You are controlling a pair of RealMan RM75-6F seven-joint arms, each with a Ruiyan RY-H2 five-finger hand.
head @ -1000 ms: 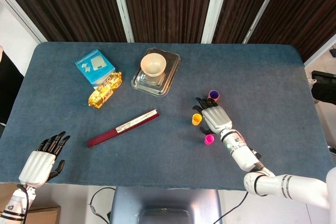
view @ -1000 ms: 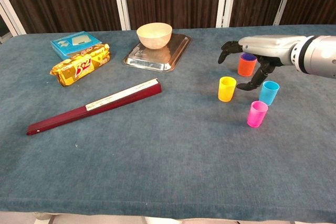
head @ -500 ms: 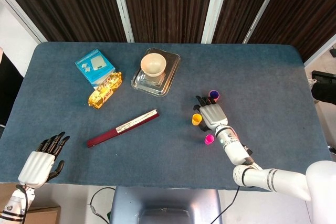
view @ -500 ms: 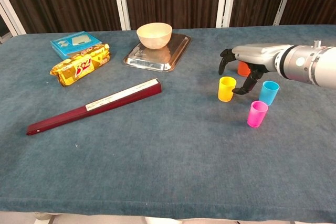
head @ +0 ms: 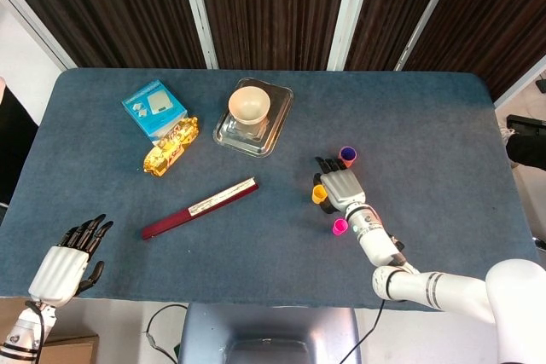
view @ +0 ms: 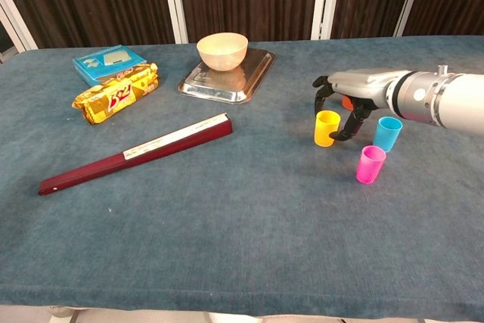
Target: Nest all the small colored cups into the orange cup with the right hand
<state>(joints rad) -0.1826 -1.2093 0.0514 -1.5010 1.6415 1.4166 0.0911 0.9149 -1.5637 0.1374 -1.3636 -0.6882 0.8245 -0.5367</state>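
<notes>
— fingers of the right hand (view: 349, 105) arch apart, holding nothing?
— yes, thumb just beside the upright yellow cup (view: 327, 128), which stands under the palm's near-left edge.
— and the orange cup (head: 346, 156)?
— behind the hand, mostly hidden. left hand (head: 68, 262) is far off, idle.
— writing?
— none legible.

- My right hand (view: 344, 104) reaches out over the surface (view: 242, 217) palm down, its dark fingers (view: 352, 123) apart and curled downward, holding nothing.
- My left hand (head: 66, 260) hovers over the near-left corner, fingers spread, holding nothing.
</notes>
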